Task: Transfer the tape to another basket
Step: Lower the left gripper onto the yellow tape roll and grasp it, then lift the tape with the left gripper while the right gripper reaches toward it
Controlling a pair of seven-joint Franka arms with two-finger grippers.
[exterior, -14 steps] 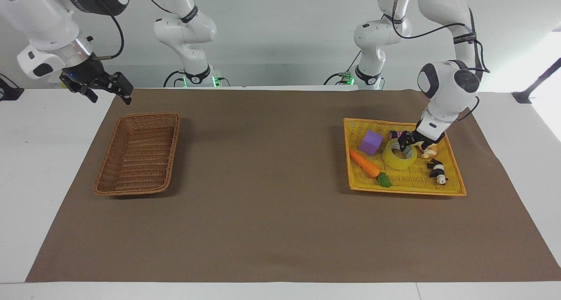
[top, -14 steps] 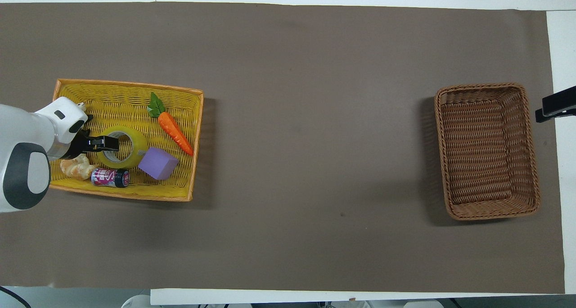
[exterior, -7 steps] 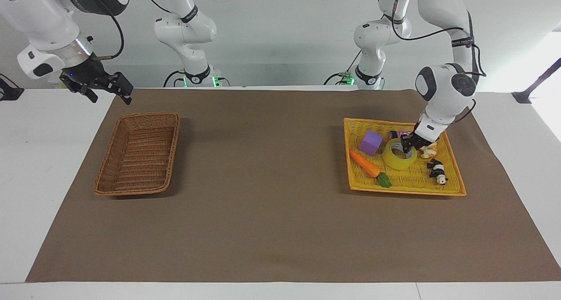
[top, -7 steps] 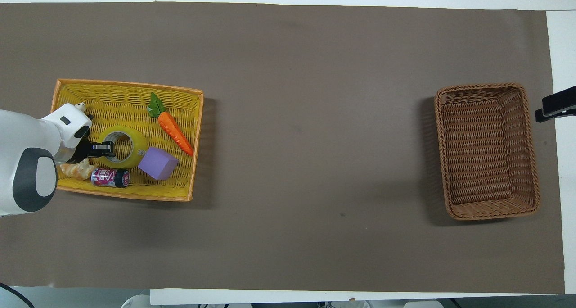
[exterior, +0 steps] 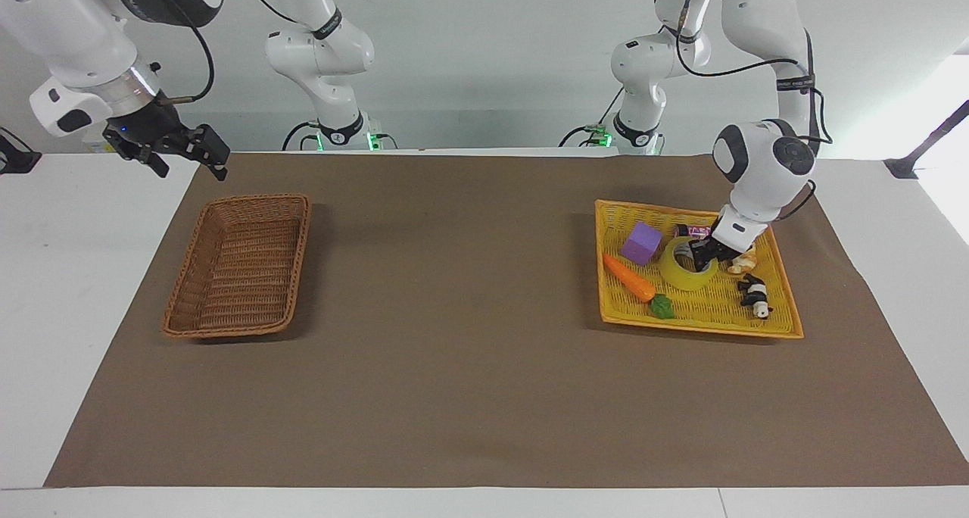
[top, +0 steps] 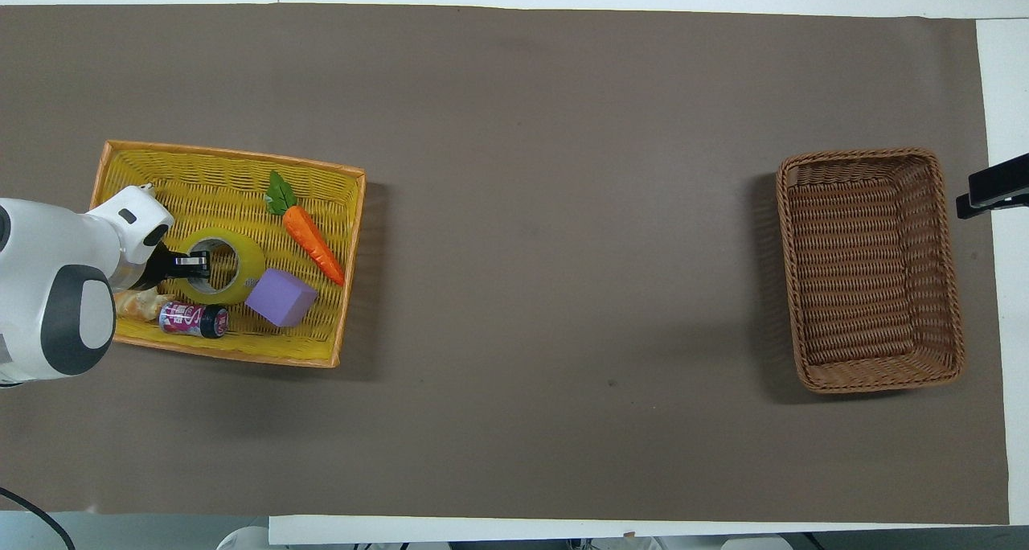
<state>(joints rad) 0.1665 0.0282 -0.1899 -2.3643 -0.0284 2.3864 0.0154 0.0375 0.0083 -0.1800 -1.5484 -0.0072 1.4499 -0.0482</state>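
The tape [exterior: 685, 269] [top: 221, 265], a yellow roll, lies in the yellow-orange tray [exterior: 696, 322] [top: 241, 158] at the left arm's end of the table. My left gripper [exterior: 700, 257] [top: 193, 264] reaches down into the tray and is shut on the roll's wall, one finger inside the core and one outside. The brown wicker basket [exterior: 238, 264] [top: 872, 268] stands at the right arm's end of the table with nothing in it. My right gripper [exterior: 189, 151] [top: 993, 188] waits open in the air by the basket's corner.
A purple cube [exterior: 642, 243] [top: 281, 297], a toy carrot [exterior: 628, 278] [top: 309, 236], a small can [top: 193, 319], a pale knobbly piece [top: 137, 303] and a black-and-white toy [exterior: 755, 294] share the tray with the tape. A brown mat [exterior: 454, 313] covers the table.
My left gripper's fingers have closed on the tape's wall. The tray with its contents has turned slightly. The right arm has not moved.
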